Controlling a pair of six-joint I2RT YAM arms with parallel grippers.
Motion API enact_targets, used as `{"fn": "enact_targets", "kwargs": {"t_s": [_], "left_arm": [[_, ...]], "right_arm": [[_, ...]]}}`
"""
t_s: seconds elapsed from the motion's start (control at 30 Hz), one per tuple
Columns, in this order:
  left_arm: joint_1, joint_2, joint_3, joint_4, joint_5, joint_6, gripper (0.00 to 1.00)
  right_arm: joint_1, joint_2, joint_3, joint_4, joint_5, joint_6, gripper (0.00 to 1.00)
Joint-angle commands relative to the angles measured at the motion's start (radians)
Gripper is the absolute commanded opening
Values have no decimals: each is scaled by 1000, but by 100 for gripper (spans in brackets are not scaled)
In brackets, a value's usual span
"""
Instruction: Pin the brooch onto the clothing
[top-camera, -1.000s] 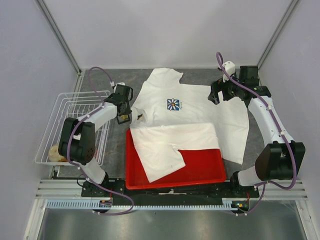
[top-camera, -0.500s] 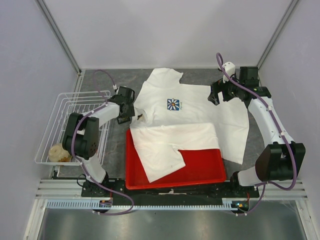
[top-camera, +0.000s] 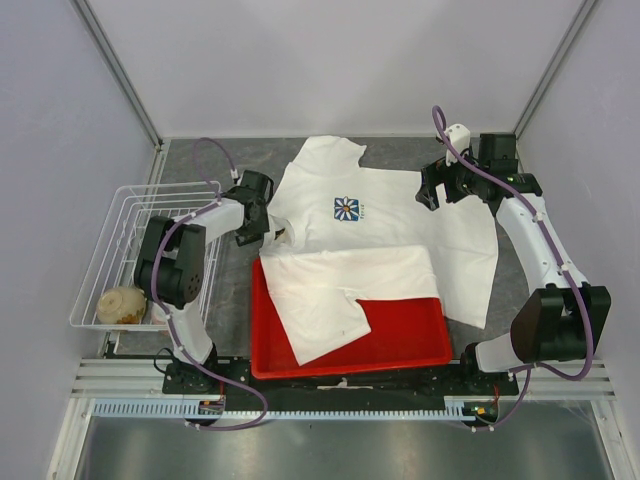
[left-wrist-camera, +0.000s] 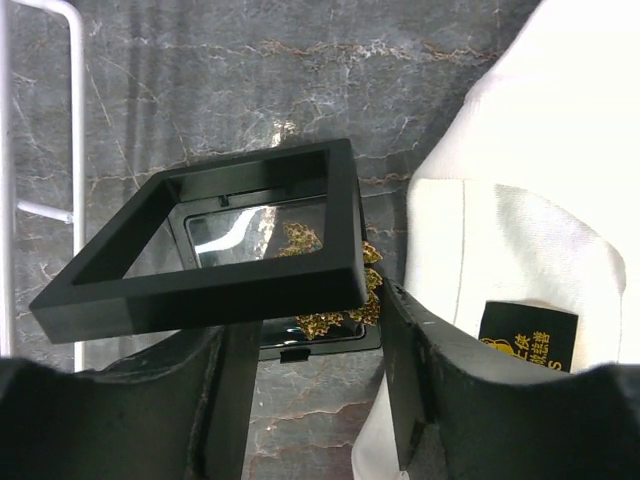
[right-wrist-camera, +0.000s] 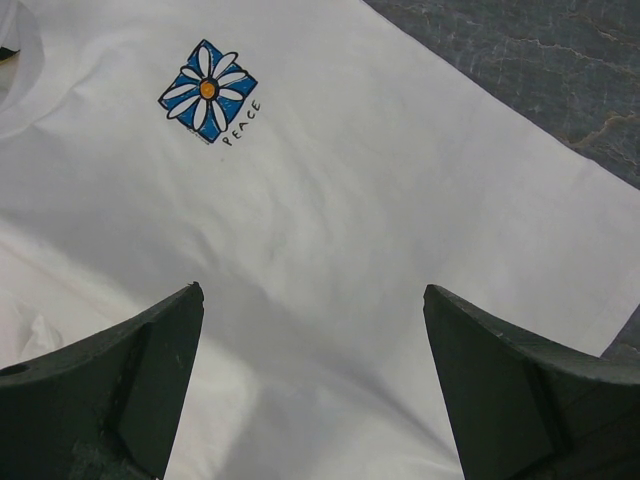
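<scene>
Just beyond the spread-apart left gripper (left-wrist-camera: 320, 345), the brooch (left-wrist-camera: 345, 305) lies beneath a tilted black frame (left-wrist-camera: 210, 290).

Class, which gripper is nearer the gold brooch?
Left. The left gripper is just over the brooch, beside the T-shirt collar. The right gripper hovers above the lower part of the shirt, well away.

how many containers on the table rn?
3. White wire basket at far left; red tray near centre, partly under white fabric; small open black case beside the T-shirt collar. Anything under the fabric can't be seen.
</scene>
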Motion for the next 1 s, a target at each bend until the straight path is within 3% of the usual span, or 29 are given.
{"fn": "enact_targets", "kwargs": {"t_s": [0.0, 0.1, 0.67, 0.97], "left_arm": [[2, 22, 38, -5, -6, -21, 50], [2, 12, 38, -3, -7, -15, 46], [-27, -177, 6, 7, -32, 45, 43], [-151, -373, -66, 3, -21, 192, 43]], "right_arm": [[3, -29, -2, 30, 10, -7, 98], [3, -32, -2, 30, 7, -9, 98], [3, -35, 7, 34, -33, 13, 98], [1, -39, 47, -6, -167, 100, 98]]}}
